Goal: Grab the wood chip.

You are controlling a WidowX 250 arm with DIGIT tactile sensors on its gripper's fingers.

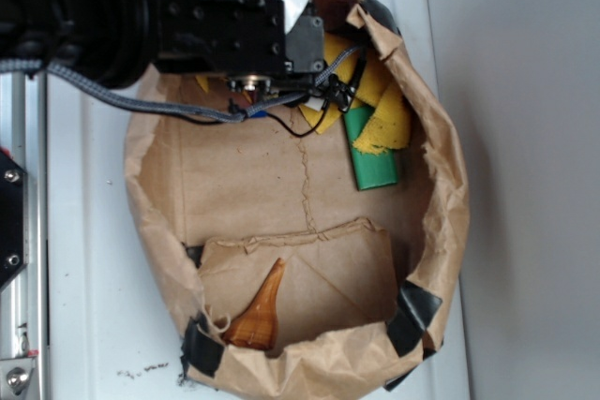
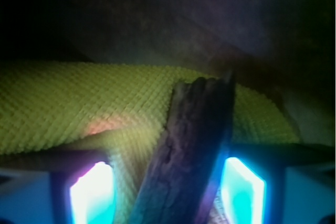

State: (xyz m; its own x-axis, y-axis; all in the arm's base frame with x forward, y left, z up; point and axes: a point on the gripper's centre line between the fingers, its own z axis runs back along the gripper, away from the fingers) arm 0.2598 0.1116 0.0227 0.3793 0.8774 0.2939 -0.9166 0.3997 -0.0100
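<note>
Black arm (image 1: 141, 16) over brown paper bag (image 1: 441, 231)

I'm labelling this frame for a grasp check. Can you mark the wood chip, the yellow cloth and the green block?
wood chip (image 2: 189, 150), wrist view, middle of its bark face.
yellow cloth (image 2: 79, 103), wrist view, textured weave left of the chip.
green block (image 1: 373, 162), exterior view, uncovered lower half.

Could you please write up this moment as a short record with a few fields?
container: brown paper bag, open on a white surface
target: wood chip, lying on a yellow textured cloth
gripper: gripper, one finger on each side of the chip; contact unclear
other items: green block; orange horn-shaped piece
chip in exterior view: hidden under the arm
</note>
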